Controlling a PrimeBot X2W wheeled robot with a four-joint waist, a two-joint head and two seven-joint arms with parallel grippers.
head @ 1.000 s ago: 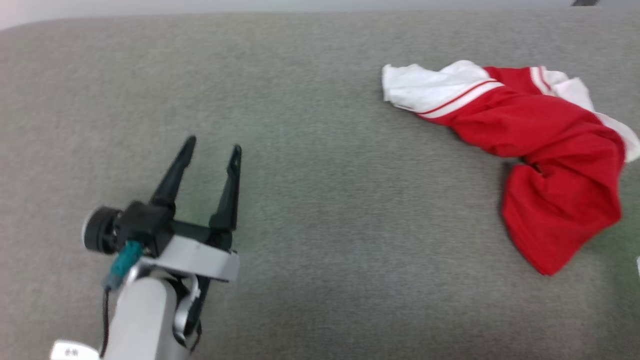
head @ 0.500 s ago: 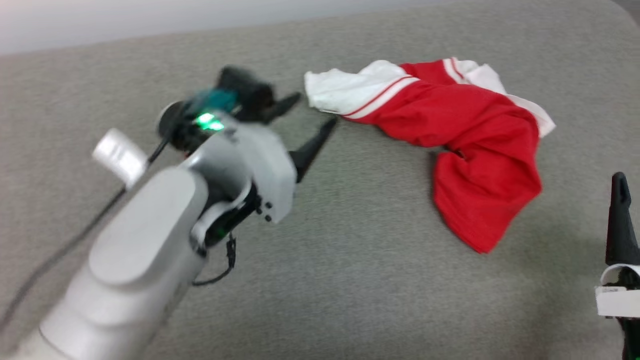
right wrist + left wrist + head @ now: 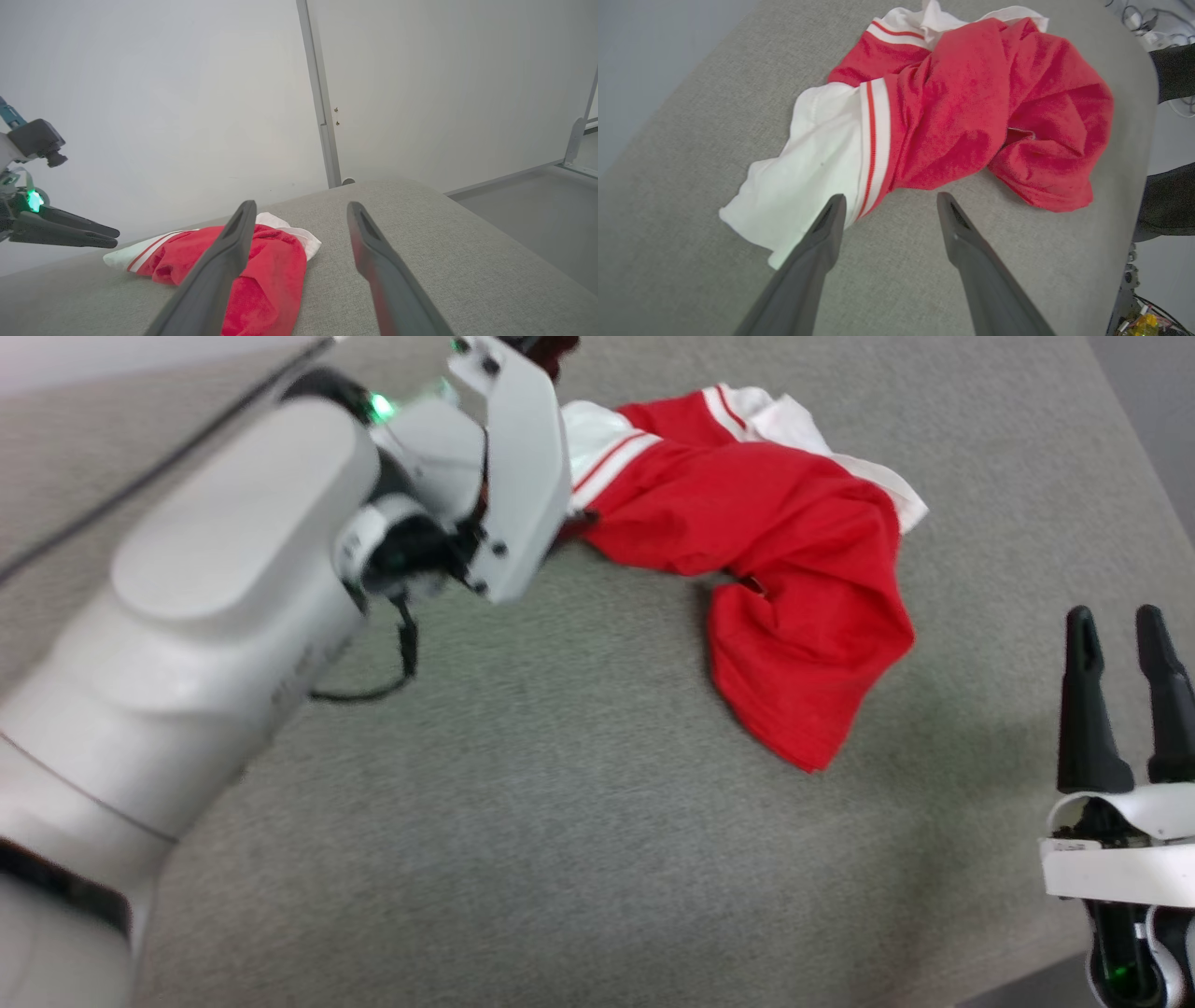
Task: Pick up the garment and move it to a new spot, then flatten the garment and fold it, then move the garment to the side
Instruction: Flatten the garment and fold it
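in the head view the left arm covers most of the garment's white sleeve and nearly all of the left gripper. the right gripper's base runs off the bottom edge. in the right wrist view one finger hides part of the red cloth.

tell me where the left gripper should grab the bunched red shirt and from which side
Take the white sleeve, by its striped trim. It juts flat out of the crumpled garment at the end facing the left gripper, whose open fingers point at that seam. Coming down from above looks best; the red bulk is a thick, folded heap, likely harder to pinch.
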